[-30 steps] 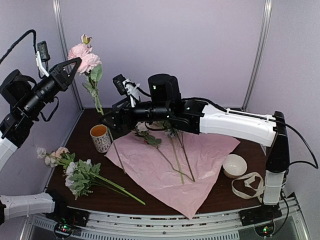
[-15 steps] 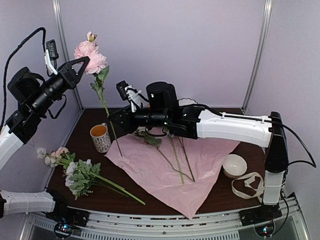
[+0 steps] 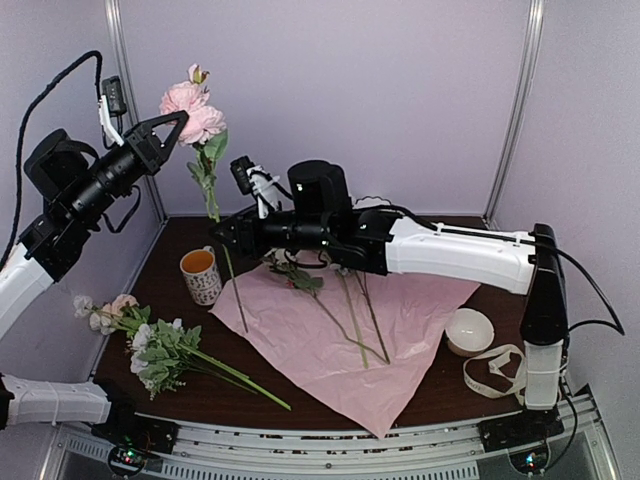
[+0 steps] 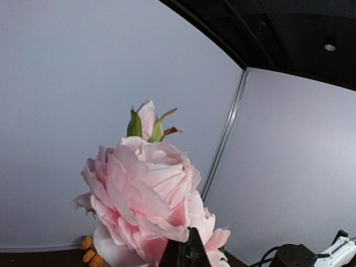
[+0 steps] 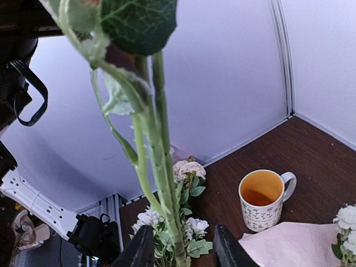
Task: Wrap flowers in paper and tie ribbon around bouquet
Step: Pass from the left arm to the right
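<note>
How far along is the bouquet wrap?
Early. Done: paper lies spread flat, a few stems on it. In hand: left gripper shut on a pink flower, held high; right gripper open around its stem. Left: the bunch beside the paper isn't on it, nothing is wrapped, and the ribbon lies untouched by the right arm's base.

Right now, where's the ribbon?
In the top view, the ribbon lies looped at the near right corner of the table, just in front of the bowl and beside the right arm's base.
</note>
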Controlling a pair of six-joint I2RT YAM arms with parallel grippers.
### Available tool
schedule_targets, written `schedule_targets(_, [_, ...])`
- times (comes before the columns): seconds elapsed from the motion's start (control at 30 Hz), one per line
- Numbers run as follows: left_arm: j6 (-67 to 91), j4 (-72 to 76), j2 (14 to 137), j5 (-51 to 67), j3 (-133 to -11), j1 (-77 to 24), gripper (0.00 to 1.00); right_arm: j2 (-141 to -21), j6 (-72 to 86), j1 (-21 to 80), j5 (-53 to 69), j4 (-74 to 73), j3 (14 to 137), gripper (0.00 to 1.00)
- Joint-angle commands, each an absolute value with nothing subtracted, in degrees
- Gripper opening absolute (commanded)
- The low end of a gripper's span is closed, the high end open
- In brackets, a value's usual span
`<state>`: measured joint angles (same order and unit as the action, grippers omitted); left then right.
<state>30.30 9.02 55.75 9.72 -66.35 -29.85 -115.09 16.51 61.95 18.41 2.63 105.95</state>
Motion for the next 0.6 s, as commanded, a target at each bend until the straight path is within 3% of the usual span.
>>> schedule_targets(0.0, [31.8, 13.5, 56.5, 11.9, -68.3, -30.4, 0.0, -116.3, 16.5, 62.0, 18.4, 1.9, 108.3, 0.25])
schedule_targets(0.1, [31.7, 13.2, 56.7, 12.2, -68.7, -30.4, 0.0, -116.0, 16.3, 61.8, 16.6, 1.1, 108.0, 0.0])
schedule_targets(0.27, [29.7, 9.7, 56.7, 8.4, -69.4, -30.4, 0.0, -113.5, 16.5, 60.8, 13.8, 0.1, 105.4, 0.0])
schedule_targets(0.3, [28.8, 7.8, 56.6, 6.5, -69.9, -30.4, 0.16, -112.4, 16.8, 60.3, 12.9, -0.9, 104.5, 0.0])
schedule_targets(0.33, [27.4, 4.9, 56.7, 4.1, -70.7, -30.4, 0.48, -111.4, 17.4, 59.5, 11.9, -2.5, 103.4, 0.0])
schedule_targets(0.37, [26.1, -0.3, 57.3, 0.9, -71.6, -30.4, 0.66, -109.6, 18.2, 58.5, 11.3, -3.8, 102.1, 0.0])
schedule_targets(0.4, [25.0, -5.0, 58.2, -3.0, -73.2, -30.4, 0.77, -108.5, 19.1, 57.4, 10.6, -5.6, 100.9, 0.0])
schedule_targets(0.57, [25.1, -25.6, 65.4, -19.3, -77.4, -28.8, 0.9, -107.0, 21.7, 51.2, 4.6, -21.5, 99.0, 0.0])
